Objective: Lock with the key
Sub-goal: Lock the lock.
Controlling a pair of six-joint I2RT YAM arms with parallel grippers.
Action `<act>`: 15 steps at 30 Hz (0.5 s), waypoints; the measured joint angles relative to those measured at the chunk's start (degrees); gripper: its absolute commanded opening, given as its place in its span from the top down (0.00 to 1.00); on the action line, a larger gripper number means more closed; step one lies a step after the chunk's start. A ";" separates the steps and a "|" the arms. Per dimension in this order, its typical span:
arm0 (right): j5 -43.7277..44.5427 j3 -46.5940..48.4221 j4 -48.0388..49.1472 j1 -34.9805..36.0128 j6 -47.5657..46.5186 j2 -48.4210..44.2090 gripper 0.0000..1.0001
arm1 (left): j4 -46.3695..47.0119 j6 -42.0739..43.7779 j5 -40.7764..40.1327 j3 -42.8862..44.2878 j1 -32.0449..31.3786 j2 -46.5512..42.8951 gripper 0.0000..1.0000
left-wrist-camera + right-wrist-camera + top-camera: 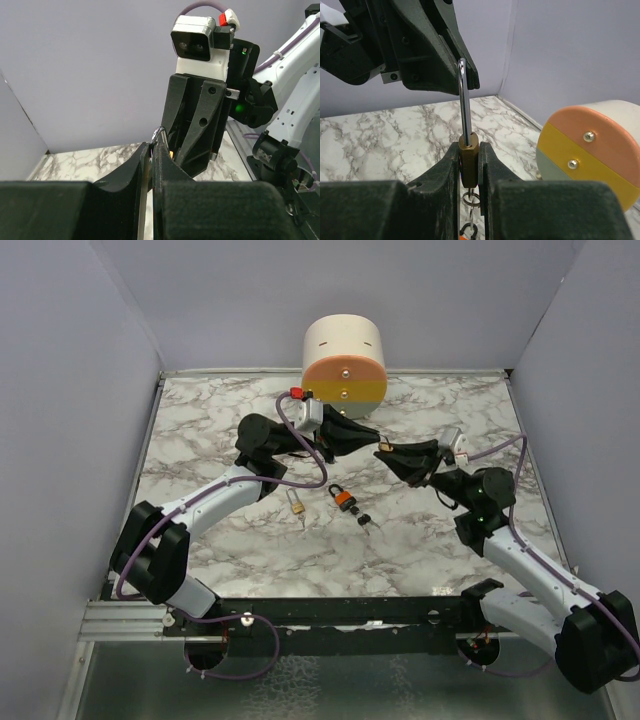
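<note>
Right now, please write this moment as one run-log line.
left end effector: shut, at shackle top | right end effector: shut on brass padlock, in air | key: in brass padlock, in air

Marble-pattern table (200, 440). Mid-table: small brass padlock (296, 502); orange padlock (343, 499) to its right; key bunch (366, 521) just beside orange padlock. Round drum (345, 365), striped face, at far edge.
</note>
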 measured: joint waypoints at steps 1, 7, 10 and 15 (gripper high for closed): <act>0.04 0.28 -0.15 0.00 -0.09 0.00 0.98 | 0.33 0.15 -0.22 0.00 0.00 0.00 1.00; 1.09 1.88 -0.31 0.15 -0.11 0.04 0.98 | 2.36 0.57 -0.79 0.24 -0.02 0.13 1.00; 1.31 2.84 -0.13 0.26 0.50 0.22 0.98 | 2.97 0.63 -1.22 0.37 -0.07 0.17 1.00; 1.33 5.18 1.38 0.37 2.97 1.07 0.98 | 3.87 0.70 -1.64 0.46 -0.15 0.59 1.00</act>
